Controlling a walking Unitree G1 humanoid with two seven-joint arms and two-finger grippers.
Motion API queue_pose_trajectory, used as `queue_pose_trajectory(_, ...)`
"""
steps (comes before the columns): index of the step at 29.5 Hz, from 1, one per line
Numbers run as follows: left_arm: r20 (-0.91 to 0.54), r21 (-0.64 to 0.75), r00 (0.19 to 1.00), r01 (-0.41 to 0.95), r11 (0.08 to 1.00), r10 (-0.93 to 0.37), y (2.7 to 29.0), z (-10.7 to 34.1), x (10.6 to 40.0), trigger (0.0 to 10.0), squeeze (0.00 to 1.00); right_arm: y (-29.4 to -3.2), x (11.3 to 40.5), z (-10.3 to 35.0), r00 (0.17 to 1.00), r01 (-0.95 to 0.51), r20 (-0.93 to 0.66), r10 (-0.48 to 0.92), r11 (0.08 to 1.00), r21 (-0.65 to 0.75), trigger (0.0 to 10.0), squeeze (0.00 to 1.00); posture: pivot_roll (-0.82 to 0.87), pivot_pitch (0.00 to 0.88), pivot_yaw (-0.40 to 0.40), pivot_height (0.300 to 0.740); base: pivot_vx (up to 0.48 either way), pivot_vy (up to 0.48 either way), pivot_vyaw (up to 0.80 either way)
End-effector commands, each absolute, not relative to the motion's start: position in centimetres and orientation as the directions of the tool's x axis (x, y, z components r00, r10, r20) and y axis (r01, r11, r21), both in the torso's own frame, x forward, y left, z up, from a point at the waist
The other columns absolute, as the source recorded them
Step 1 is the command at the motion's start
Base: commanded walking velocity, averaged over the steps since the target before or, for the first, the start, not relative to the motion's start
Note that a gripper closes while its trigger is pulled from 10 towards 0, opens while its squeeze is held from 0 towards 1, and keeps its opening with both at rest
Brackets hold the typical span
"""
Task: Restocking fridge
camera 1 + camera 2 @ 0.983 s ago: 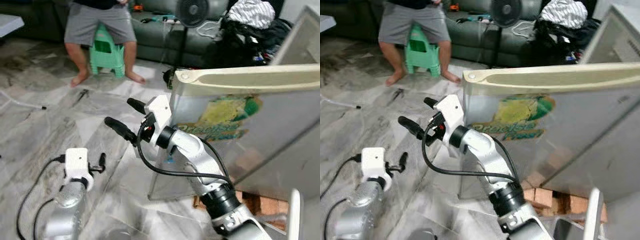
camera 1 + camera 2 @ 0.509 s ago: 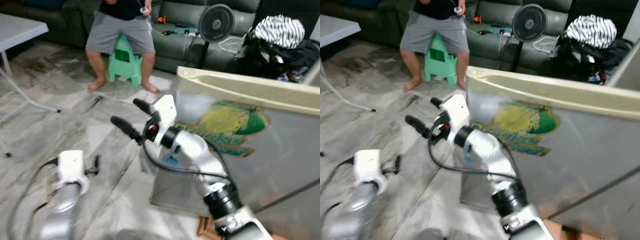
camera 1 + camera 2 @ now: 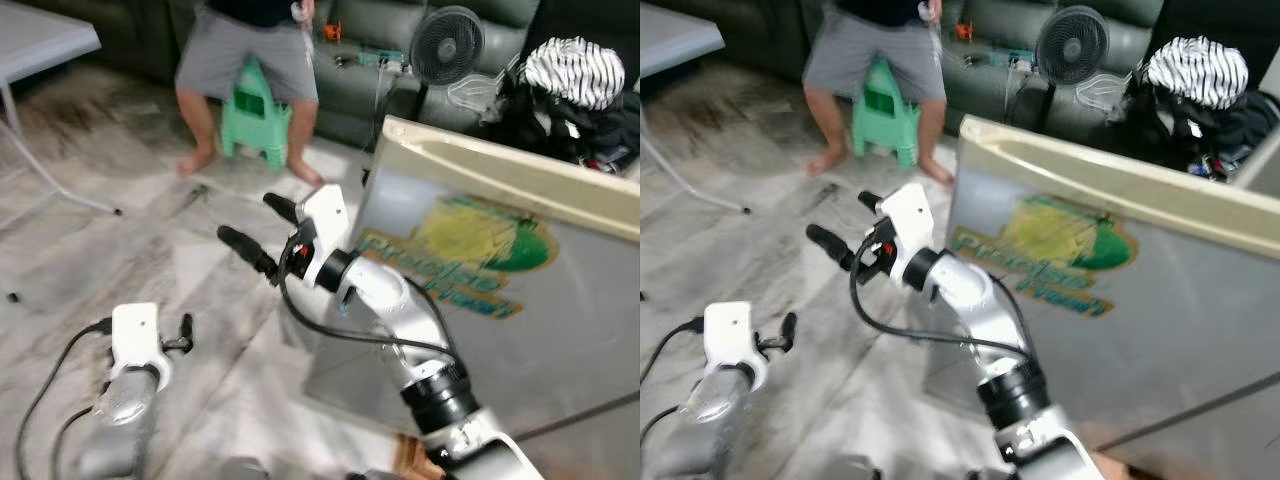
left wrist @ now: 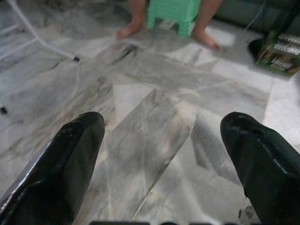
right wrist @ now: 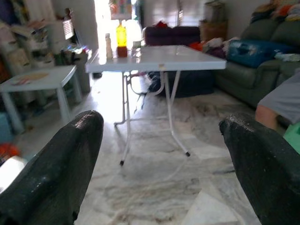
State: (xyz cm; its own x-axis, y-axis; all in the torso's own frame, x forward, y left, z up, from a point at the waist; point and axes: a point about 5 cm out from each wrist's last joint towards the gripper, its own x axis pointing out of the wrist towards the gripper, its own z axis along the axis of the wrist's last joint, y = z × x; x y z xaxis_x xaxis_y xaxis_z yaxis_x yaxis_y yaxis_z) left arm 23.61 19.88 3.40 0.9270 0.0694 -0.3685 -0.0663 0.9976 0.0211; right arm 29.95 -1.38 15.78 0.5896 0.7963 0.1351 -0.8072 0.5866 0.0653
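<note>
Marble floor (image 3: 120, 230) underfoot, living room beyond. Your task item, the fridge door (image 3: 520, 300), stands swung out on the robot's right, its cream top edge (image 3: 500, 160) level with the raised right arm. Judge it stiff, heavy and slick-faced; take hold along that top edge or the near vertical edge, not the flat panel. Its green and yellow sticker (image 3: 480, 255) carries lettering too blurred to read. Right gripper (image 3: 258, 232) hangs just beside the door's near edge, fingers spread, empty. Left gripper (image 4: 159, 154) sits high over the floor, fingers apart, empty. A person (image 3: 250, 60) sits on a green stool (image 3: 255, 115) near a fan (image 3: 447, 45).
</note>
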Motion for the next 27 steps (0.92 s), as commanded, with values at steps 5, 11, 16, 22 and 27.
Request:
queue_pose_trajectory(5, -0.377, 0.031, 0.923, -0.074, 0.997, 0.08, 20.39, 3.36, 23.49, 10.0, 0.0, -1.03, 30.02, 15.62, 0.595, -0.803, 0.126, 0.794, 0.592, 0.061, 10.0, 0.0, 0.14, 0.0, -0.033, 0.74, 0.0, 0.48, 0.0)
queue_pose_trajectory(11, -0.375, 0.026, 0.924, -0.075, 0.997, 0.079, 20.37, 3.37, 23.54, 10.0, 0.0, -1.08, 30.13, 15.55, 0.601, -0.799, 0.122, 0.79, 0.599, 0.062, 10.0, 0.0, 0.14, 0.0, -0.036, 0.74, 0.0, 0.48, 0.0)
queue_pose_trajectory(16, -0.351, 0.022, 0.933, -0.081, 0.996, 0.083, 20.35, 3.57, 23.58, 10.0, 0.0, -1.08, 30.24, 15.35, 0.614, -0.789, 0.117, 0.781, 0.61, 0.066, 10.0, 0.0, 0.13, 0.0, -0.037, 0.74, 0.0, 0.242, 0.0)
queue_pose_trajectory(22, -0.354, 0.026, 0.932, -0.078, 0.997, 0.082, 20.36, 3.57, 23.56, 10.0, 0.0, -1.49, 30.78, 15.21, 0.655, -0.755, 0.113, 0.747, 0.652, 0.066, 10.0, 0.0, 0.13, 0.0, -0.038, 0.74, 0.0, 0.0, 0.0)
queue_pose_trajectory(27, -0.362, 0.03, 0.929, -0.077, 0.997, 0.082, 20.35, 3.47, 23.56, 10.0, 0.0, -1.72, 30.97, 15.01, 0.667, -0.745, 0.107, 0.737, 0.663, 0.077, 10.0, 0.0, 0.13, 0.0, -0.036, 0.74, 0.0, 0.0, 0.0)
